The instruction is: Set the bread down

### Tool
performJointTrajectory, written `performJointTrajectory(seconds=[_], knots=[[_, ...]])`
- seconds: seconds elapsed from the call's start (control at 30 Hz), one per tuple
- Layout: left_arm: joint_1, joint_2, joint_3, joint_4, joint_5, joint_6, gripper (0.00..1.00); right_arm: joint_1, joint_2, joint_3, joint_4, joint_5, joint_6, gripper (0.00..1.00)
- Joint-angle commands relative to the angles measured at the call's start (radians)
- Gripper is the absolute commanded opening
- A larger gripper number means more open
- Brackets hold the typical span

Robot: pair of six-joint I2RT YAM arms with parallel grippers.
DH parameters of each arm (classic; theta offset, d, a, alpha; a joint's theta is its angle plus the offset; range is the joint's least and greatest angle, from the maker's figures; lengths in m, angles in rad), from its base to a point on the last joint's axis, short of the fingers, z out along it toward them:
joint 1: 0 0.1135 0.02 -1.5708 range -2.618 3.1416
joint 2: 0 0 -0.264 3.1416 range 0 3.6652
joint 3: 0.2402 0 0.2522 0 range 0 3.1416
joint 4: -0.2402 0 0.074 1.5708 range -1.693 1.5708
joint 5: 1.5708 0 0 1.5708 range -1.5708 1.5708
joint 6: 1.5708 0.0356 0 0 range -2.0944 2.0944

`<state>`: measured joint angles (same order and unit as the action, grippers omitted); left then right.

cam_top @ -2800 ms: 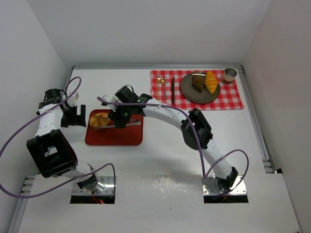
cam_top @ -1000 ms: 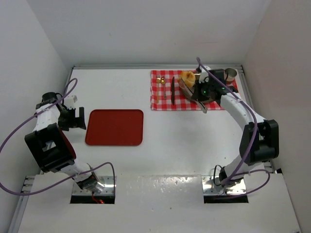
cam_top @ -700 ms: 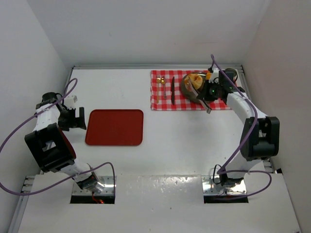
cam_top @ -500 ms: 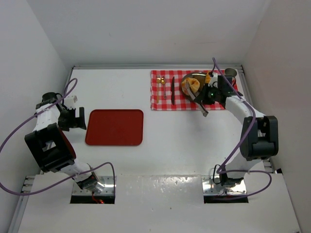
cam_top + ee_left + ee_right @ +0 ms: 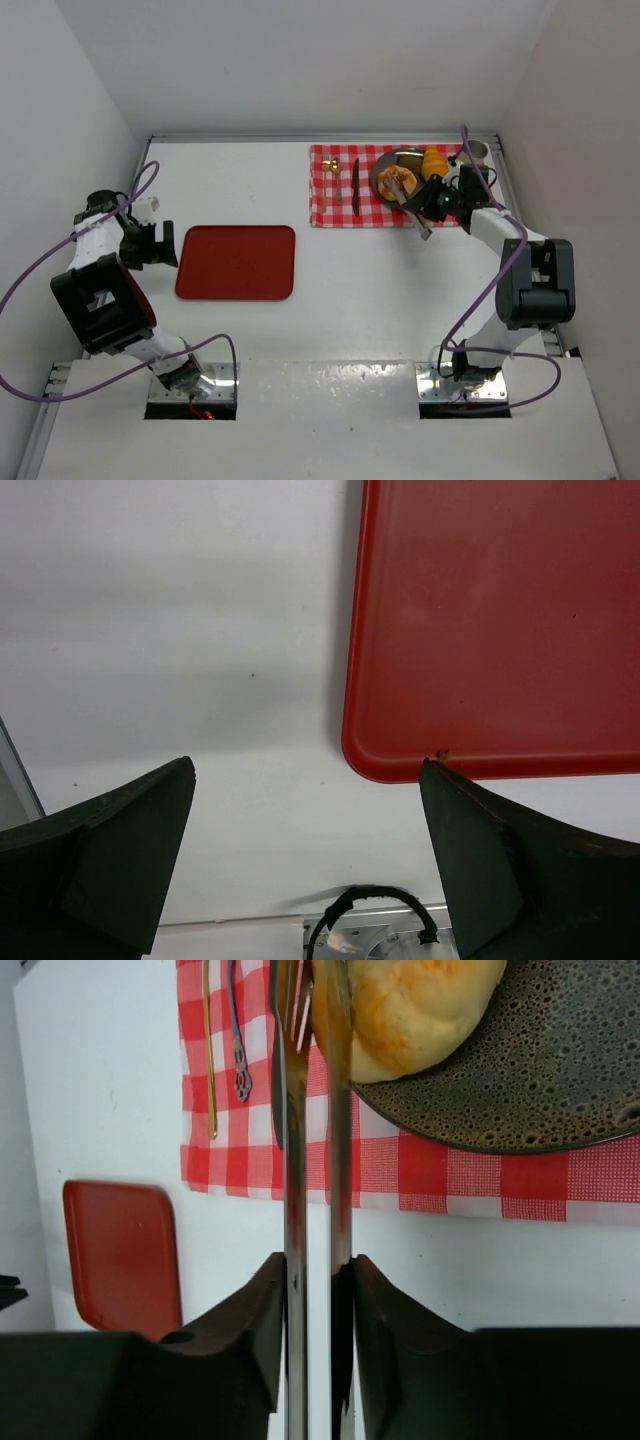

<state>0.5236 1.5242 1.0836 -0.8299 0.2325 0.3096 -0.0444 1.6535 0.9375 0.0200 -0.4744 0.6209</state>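
Note:
The round pale-golden bun (image 5: 397, 180) is at the left side of the dark speckled plate (image 5: 410, 195), between the tips of metal tongs (image 5: 415, 215). My right gripper (image 5: 438, 203) is shut on the tongs' two arms (image 5: 296, 1210). In the right wrist view the bun (image 5: 420, 1005) overlaps the plate's (image 5: 530, 1070) left rim, and the right gripper (image 5: 318, 1280) sits just off the cloth. The golden-orange croissant (image 5: 434, 162) lies on the plate's far right. The dark brown lump is hidden. My left gripper (image 5: 150, 245) is open and empty left of the red tray (image 5: 237, 262).
The plate stands on a red-and-white checked cloth (image 5: 330, 208) with a knife (image 5: 354, 186) and a gold spoon (image 5: 331, 168). A cup (image 5: 473, 153) stands at the cloth's far right corner. The left wrist view shows the bare tray corner (image 5: 500, 630) between the open left gripper (image 5: 305, 770).
The right arm carried the bun in the tongs from the red tray across to the plate, then drew it toward the plate's left side. The left arm barely moved.

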Motion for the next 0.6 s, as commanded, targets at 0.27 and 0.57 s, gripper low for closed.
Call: performJointTrajectory(seconds=[0.27, 0.57], knots=[[0.012, 0.004, 0.035, -0.006, 0.031, 0.008, 1.00, 0.001, -0.057, 0.046, -0.009, -0.035, -0.039, 0.38], [0.012, 0.004, 0.044, -0.015, 0.031, 0.008, 1.00, 0.000, -0.211, 0.076, -0.123, 0.028, -0.170, 0.40]])
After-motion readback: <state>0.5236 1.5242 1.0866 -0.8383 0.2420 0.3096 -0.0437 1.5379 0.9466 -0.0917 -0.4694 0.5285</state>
